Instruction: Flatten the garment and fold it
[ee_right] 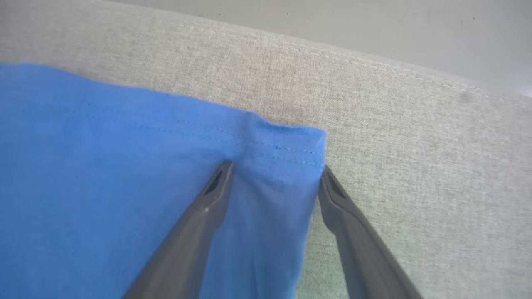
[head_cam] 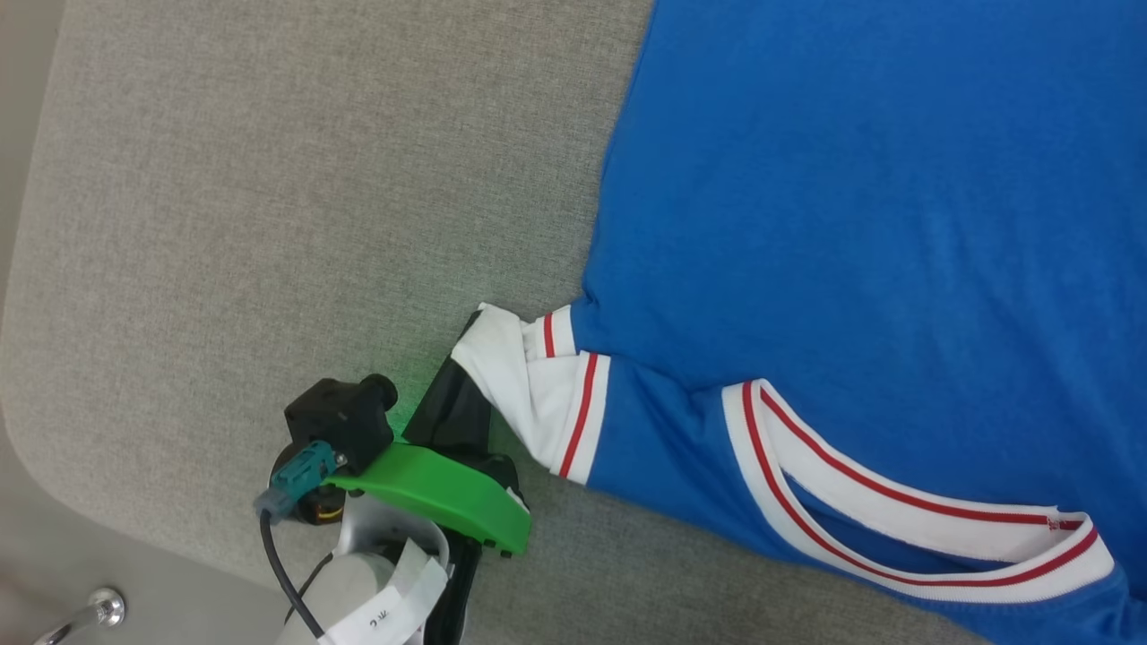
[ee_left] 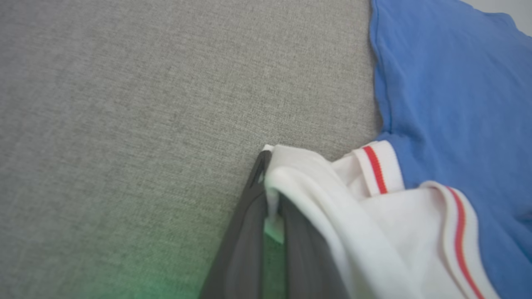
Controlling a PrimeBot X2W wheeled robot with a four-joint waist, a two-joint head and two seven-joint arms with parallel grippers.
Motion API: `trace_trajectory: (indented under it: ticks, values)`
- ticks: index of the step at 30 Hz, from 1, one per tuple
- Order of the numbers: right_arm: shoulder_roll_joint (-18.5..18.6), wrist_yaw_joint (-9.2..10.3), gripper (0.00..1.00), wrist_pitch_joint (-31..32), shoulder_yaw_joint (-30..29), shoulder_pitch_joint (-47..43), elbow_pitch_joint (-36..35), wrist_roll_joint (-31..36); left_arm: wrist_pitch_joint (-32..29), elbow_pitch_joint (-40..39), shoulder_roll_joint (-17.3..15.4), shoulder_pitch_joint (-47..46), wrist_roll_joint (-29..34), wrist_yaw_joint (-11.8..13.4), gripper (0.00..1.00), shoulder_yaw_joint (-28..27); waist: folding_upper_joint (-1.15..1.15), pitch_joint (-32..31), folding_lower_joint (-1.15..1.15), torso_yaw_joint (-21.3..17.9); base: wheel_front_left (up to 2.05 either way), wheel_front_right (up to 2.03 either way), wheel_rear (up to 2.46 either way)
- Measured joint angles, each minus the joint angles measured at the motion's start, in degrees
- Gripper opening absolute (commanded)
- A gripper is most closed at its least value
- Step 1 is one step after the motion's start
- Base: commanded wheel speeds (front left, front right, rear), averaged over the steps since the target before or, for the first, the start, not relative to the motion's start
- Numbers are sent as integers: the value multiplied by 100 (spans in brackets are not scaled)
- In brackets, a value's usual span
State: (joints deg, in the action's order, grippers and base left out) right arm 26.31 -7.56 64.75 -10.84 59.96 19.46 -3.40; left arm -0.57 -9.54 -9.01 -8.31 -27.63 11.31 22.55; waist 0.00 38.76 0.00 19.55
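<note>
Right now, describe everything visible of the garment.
The garment is a royal-blue jersey shirt, soft knit, lying mostly flat on the grey cloth surface. White sleeve and collar carry red-striped trim. The left gripper is shut on the bunched sleeve; the open right gripper straddles a stitched hem corner.

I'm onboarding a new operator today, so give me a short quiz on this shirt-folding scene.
1. True or false: the left pincer is shut on the white sleeve of the garment.
2. The right pincer is: A) shut on the collar; B) open around a blue hem corner; C) holding a cup.
3. Fill in: the garment lies on a ____ fabric surface.
Key: 1 true; 2 B; 3 grey.
</note>
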Motion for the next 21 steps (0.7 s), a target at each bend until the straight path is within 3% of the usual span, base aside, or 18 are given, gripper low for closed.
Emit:
trace_trajectory:
  ticks: [1, 2, 6, 12, 15, 21]
  values:
    - [-11, 0, 20, 52, -33, 1, -18, -21, 3, 16, -1, -3, 0, 0, 0, -5, 0, -5, 0, -6, 0, 0, 0]
    - [-36, 0, 0, 88, -74, 1, -40, -41, 14, 42, -1, -9, -1, -3, 0, -9, 0, -18, 0, -16, 0, 0, 0]
    - [-212, 0, 0, 7, -258, -55, -111, -80, 13, 171, -20, -48, -1, -15, 0, -24, 0, -145, 0, -84, 0, 0, 0]
    - [-499, 0, 0, -739, -652, -158, -253, -477, -86, 402, -142, -92, -1, -14, 0, -69, 0, -532, 0, -242, 0, 0, 0]
    - [-356, 0, 0, -1044, -491, -419, -354, -734, -192, 513, -245, -77, -4, 12, 0, -123, 0, -796, 0, -351, 0, 0, 0]
    - [-2, 0, 0, -1298, -271, -1762, -896, -1382, -394, 550, -422, 210, -30, 140, 0, -180, 0, -1413, 0, -683, 0, 0, 0]
